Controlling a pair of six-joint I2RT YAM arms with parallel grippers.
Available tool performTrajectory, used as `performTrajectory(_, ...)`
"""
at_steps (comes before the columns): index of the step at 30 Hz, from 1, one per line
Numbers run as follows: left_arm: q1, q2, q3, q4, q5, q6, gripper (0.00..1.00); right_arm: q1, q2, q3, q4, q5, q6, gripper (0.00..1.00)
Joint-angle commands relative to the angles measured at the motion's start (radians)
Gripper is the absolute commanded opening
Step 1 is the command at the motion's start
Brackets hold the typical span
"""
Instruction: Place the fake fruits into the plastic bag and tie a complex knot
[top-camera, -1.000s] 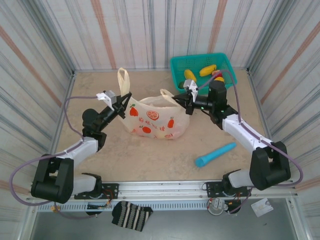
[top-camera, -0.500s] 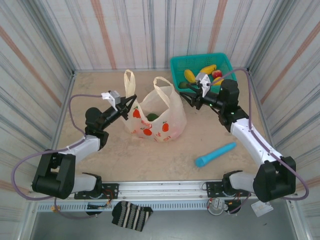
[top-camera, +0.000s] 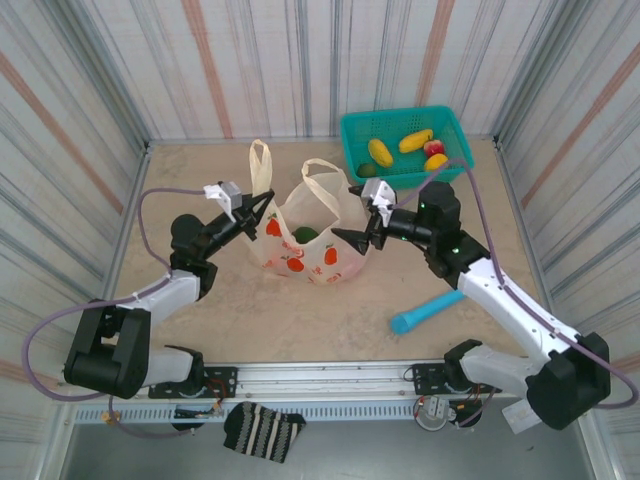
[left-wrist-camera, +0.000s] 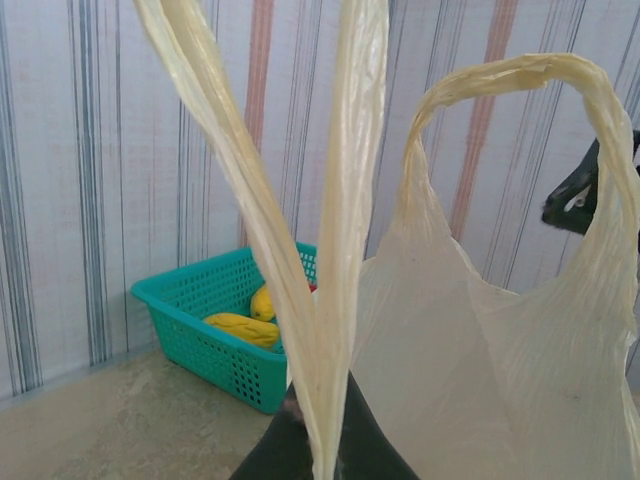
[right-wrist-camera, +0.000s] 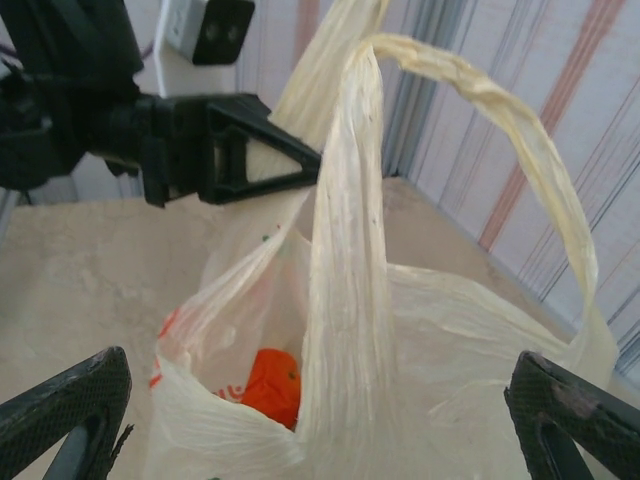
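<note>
The plastic bag (top-camera: 312, 245) stands mid-table with both loop handles up. My left gripper (top-camera: 262, 206) is shut on its left handle (left-wrist-camera: 320, 330), pinched between the dark fingers (left-wrist-camera: 375, 450). My right gripper (top-camera: 350, 213) is open wide at the bag's right side, its fingers (right-wrist-camera: 60, 420) on either side of the right handle (right-wrist-camera: 350, 250) without touching it. Inside the bag lies a dark green fruit (top-camera: 305, 235). More fake fruits, yellow (top-camera: 380, 152), red (top-camera: 433, 148) and orange (top-camera: 437, 161), sit in the teal basket (top-camera: 352, 128).
A blue stick (top-camera: 430, 308) lies on the table in front of the right arm. The basket (left-wrist-camera: 215, 345) stands at the back right corner against striped walls. A striped sock (top-camera: 262, 430) hangs off the front rail.
My right gripper has let go of the bag's right side, opened wide and swung back facing the bag. The bag, earlier stretched flat between both grippers, now stands narrower with handles up.
</note>
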Motion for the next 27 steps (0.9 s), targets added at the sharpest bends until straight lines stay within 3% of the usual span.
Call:
performTrajectory(1, -0.007, -0.023, 0.019, 0.001, 0.016, 0.025, 0.0, 0.005, 0.055, 0.038, 0.0, 0.127, -0.121, 0.99)
performTrajectory(5, -0.022, -0.033, 0.022, -0.024, 0.031, 0.052, 0.0, -0.003, 0.145, 0.101, 0.023, 0.215, -0.192, 0.99)
performTrajectory(11, -0.04, -0.029, 0.028, -0.025, 0.07, 0.072, 0.0, -0.041, 0.274, 0.226, -0.015, 0.136, -0.192, 0.99)
performTrajectory(14, -0.045, -0.025, 0.033, -0.022, 0.085, 0.079, 0.0, -0.073, 0.33, 0.295, -0.064, 0.033, -0.163, 0.99)
performTrajectory(21, -0.047, 0.0, 0.045, -0.017, 0.101, 0.082, 0.0, -0.118, 0.503, 0.564, -0.365, -0.38, -0.147, 0.99)
performTrajectory(24, -0.048, -0.001, 0.047, -0.018, 0.101, 0.085, 0.0, -0.117, 0.584, 0.675, -0.44, -0.472, -0.123, 0.99)
performTrajectory(27, -0.045, -0.002, 0.046, -0.018, 0.098, 0.087, 0.0, -0.109, 0.643, 0.75, -0.479, -0.467, -0.108, 0.89)
